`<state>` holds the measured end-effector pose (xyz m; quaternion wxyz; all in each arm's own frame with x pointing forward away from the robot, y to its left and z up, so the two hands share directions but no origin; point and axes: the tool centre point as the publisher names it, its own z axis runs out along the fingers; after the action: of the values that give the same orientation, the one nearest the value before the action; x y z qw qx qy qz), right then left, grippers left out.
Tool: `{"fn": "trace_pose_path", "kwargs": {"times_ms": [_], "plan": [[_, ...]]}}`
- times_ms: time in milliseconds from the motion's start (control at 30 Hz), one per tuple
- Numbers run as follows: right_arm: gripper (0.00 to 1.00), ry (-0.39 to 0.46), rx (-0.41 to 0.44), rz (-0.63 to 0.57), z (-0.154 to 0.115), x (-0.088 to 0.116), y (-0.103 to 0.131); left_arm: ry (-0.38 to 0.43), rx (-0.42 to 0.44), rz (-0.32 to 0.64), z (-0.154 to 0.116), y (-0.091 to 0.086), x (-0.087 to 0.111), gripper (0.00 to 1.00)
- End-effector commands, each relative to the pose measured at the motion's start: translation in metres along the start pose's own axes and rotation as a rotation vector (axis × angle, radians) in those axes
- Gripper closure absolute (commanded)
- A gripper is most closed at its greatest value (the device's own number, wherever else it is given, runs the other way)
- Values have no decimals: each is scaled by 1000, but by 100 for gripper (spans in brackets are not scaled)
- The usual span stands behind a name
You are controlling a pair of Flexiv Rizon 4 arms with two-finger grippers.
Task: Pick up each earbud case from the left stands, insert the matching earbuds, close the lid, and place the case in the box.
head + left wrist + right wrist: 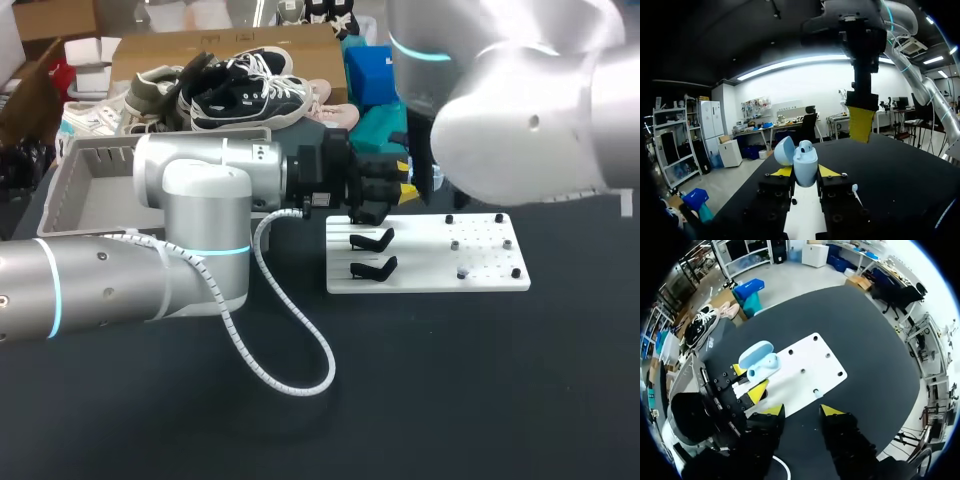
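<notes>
A light blue earbud case (805, 169) stands with its lid (783, 150) open, and my left gripper (805, 172) is shut on its body. One earbud (806, 146) sits in the case. Seen from the right wrist, the case (761, 363) lies ahead of my right gripper (802, 410), which hangs open and empty above the white board (810, 362). One yellow fingertip (860, 122) of the right gripper shows above and beyond the case. In the head view my left gripper (403, 178) is at the board's back left corner, and the case is partly hidden there.
The white board (430, 262) carries two empty black stands (373, 240) on its left and small pegs on its right, one bearing a pale earbud (462, 272). A grey basket (88, 185) stands at the back left. A white cable (290, 360) loops over the table's front.
</notes>
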<state>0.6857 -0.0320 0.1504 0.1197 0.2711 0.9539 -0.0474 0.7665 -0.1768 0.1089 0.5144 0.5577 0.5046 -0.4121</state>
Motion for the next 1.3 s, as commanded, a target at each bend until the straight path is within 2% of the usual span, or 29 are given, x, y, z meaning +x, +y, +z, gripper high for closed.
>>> {"fn": "trace_pose_path", "kwargs": {"times_ms": [33,167,333,533,833,1100,1300], "plan": [[56,-96,-85,-2,-1,21,-29,-2,0,1,0,0,1,100],[56,-139,-78,-15,3,32,-39,-2,0,1,0,0,1,100],[56,-216,-68,-56,13,41,-42,-2,0,1,0,0,1,100],[58,-280,-107,-90,35,44,-38,-2,0,1,0,0,1,100],[56,-278,-122,-82,67,37,-27,-2,0,1,0,0,1,100],[55,-291,-96,-19,81,24,-33,-2,0,1,0,0,1,100],[55,-250,-122,1,94,21,-30,-2,0,1,0,0,1,100]]}}
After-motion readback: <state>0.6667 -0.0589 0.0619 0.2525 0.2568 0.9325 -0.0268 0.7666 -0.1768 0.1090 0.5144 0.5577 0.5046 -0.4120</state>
